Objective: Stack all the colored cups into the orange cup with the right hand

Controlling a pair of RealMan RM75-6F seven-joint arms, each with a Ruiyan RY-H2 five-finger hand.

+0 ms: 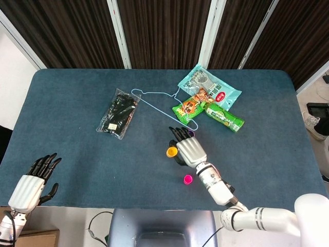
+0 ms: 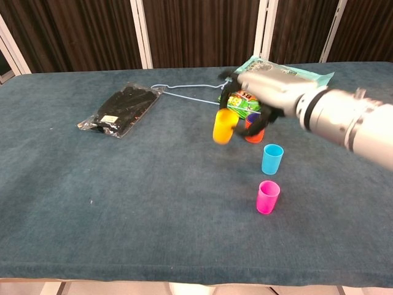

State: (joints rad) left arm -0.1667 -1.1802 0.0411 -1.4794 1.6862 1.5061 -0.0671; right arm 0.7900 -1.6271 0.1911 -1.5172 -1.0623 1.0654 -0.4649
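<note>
One yellow cup (image 2: 223, 126) between right hand's (image 2: 261, 89) fingers (image 2: 229, 97), aloft.

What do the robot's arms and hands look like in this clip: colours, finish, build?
Both hands have silver-white ribbed backs and black fingers. The right hand sits on a thick, glossy silver-white cylindrical forearm with a dark ring at the wrist; in the head view that arm shows rounded white segments. The left hand has the same silver shell and black fingers. No markings are legible.
</note>
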